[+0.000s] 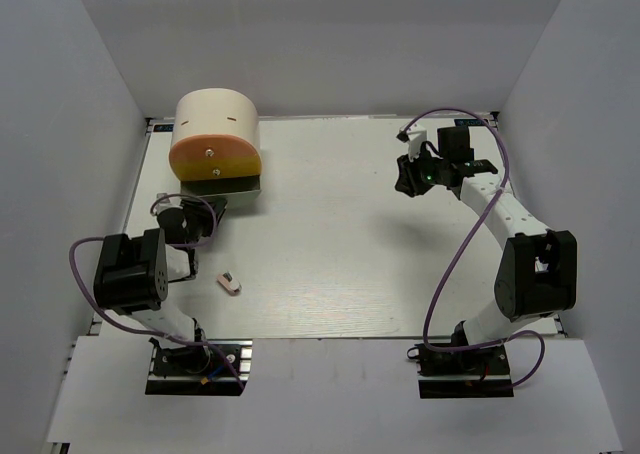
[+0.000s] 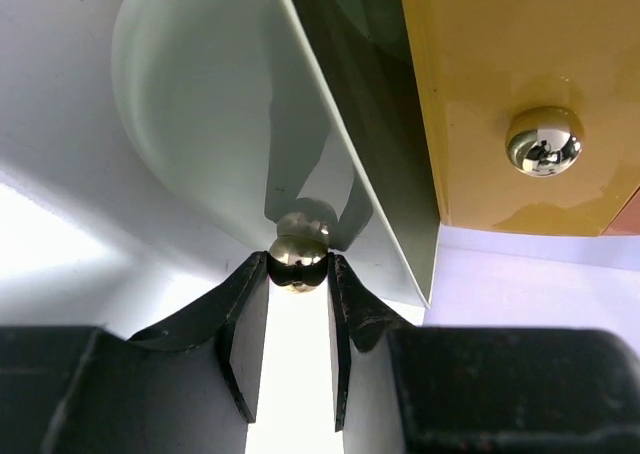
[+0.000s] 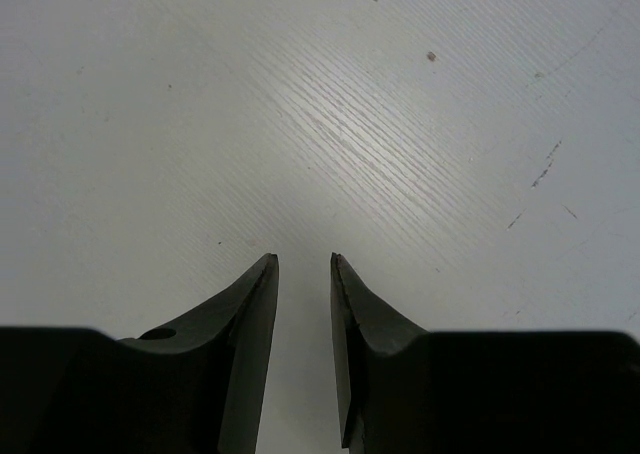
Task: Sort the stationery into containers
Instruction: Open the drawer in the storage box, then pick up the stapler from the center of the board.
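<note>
Gripping one knob [image 2: 297, 255], left pincer [image 2: 298, 264], one eraser [image 1: 230, 283], one organizer [image 1: 215, 124]

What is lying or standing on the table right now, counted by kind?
Eraser, white-pink: 1
Desk organizer, cream drum with orange front: 1
Total: 2
</note>
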Robot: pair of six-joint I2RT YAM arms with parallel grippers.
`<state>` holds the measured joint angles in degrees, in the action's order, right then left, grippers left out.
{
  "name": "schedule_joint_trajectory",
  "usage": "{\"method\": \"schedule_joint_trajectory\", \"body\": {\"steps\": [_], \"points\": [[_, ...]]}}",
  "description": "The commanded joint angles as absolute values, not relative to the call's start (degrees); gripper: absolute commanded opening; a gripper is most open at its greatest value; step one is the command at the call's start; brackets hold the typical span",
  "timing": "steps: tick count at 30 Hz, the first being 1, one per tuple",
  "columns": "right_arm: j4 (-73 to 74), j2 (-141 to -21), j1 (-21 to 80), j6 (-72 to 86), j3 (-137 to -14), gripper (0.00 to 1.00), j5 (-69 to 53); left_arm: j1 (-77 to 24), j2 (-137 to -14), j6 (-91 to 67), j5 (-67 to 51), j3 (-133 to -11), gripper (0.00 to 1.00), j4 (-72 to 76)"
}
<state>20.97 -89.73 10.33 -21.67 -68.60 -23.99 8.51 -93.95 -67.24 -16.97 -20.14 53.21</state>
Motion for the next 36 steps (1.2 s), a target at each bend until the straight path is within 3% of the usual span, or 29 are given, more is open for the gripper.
{"method": "schedule_joint_trajectory", "body": {"steps": [1,2,3,5,6,9,15,20,28,36], "points": [[21.53,-90.00,10.63,-22.67,-71.10,0.34,-26.63,8.61,-89.92,-65.31,-17.58,-19.95,0.13,50.55],[21.53,-89.91,10.72,-22.68,-71.10,0.34,-26.89,8.61,-89.91,-64.78,-17.06,-19.95,0.13,48.62],[21.62,-89.91,10.72,-22.85,-71.28,0.34,-26.89,8.61,-88.95,-64.78,-17.05,-20.47,0.22,47.47],[21.80,-90.00,10.81,-22.94,-71.45,0.34,-27.16,8.61,-87.11,-63.46,-15.65,-20.48,0.46,44.32],[22.32,-90.00,10.72,-23.03,-71.63,0.36,-27.51,8.61,-86.49,-63.46,-15.64,-21.00,0.67,43.08],[23.46,-90.00,10.99,-23.55,-72.24,0.40,-29.17,8.61,-84.29,-61.61,-15.12,-21.53,0.81,39.03],[29.17,-92.02,12.13,-25.75,-75.93,0.44,-34.09,8.61,-79.55,-55.47,-15.73,-24.07,0.88,31.39],[29.80,-90.80,15.55,-28.39,-76.64,0.53,-37.44,8.61,-69.12,-48.00,-16.87,-26.62,0.90,16.38],[31.73,-94.48,30.72,-29.10,-79.63,0.58,-37.71,8.61,-49.34,-39.03,-13.29,-28.92,0.92,-16.38],[26.64,-107.65,45.78,-18.46,-89.71,0.57,-30.33,8.61,-35.70,-40.69,-3.19,-34.80,0.98,-36.90]]}}
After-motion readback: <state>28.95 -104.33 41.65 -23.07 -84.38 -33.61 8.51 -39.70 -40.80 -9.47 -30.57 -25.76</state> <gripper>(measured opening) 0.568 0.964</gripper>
